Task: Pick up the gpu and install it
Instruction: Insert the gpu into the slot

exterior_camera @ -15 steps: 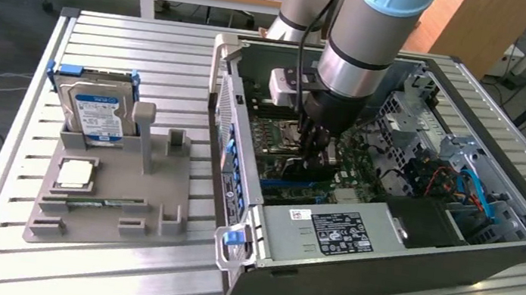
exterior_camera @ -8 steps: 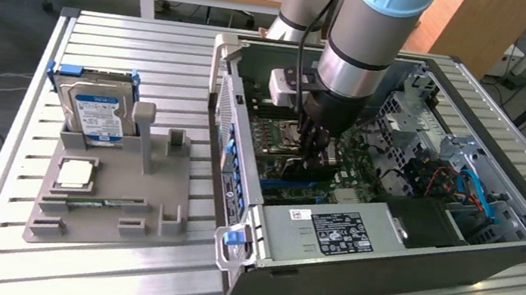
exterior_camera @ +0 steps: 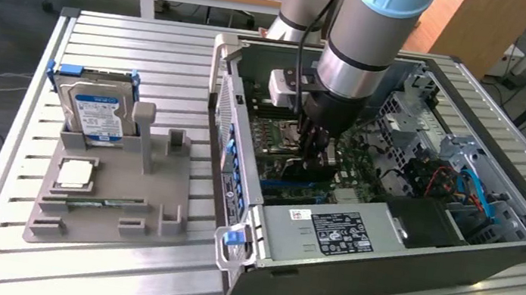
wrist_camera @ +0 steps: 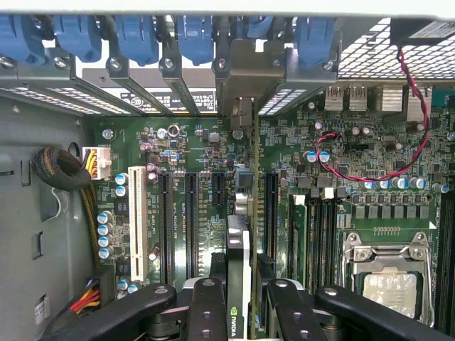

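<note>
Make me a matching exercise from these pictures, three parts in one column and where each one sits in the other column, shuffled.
Things:
1. gpu
2. hard drive
3. memory stick

Places:
A. resting on its long edge in the grey holder
B. clamped in the gripper inside the case
C. standing upright in the grey holder

Pairs: 1-B, 2-C, 3-A
</note>
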Controlling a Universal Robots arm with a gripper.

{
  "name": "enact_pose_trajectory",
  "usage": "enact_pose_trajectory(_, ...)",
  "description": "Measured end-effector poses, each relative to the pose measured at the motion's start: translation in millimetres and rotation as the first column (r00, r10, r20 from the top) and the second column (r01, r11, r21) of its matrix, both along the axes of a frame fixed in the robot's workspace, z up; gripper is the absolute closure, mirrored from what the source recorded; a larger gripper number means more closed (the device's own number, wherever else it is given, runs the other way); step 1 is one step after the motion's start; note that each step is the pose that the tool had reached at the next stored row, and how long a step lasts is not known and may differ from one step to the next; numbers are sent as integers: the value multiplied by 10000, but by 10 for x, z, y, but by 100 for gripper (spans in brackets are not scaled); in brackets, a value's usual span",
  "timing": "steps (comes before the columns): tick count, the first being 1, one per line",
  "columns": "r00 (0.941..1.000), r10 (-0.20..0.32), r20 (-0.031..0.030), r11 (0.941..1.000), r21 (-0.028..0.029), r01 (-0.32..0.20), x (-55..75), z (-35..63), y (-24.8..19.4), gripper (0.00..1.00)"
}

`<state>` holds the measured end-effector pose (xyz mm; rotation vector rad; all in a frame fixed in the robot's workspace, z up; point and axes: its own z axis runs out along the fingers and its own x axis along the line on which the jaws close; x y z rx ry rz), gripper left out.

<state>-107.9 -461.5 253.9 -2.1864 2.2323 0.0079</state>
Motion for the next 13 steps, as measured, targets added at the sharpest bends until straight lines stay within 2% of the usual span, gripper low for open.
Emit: enact_pose_trajectory(13,10000,0,0,10000,0,0,0,-2,0,73)
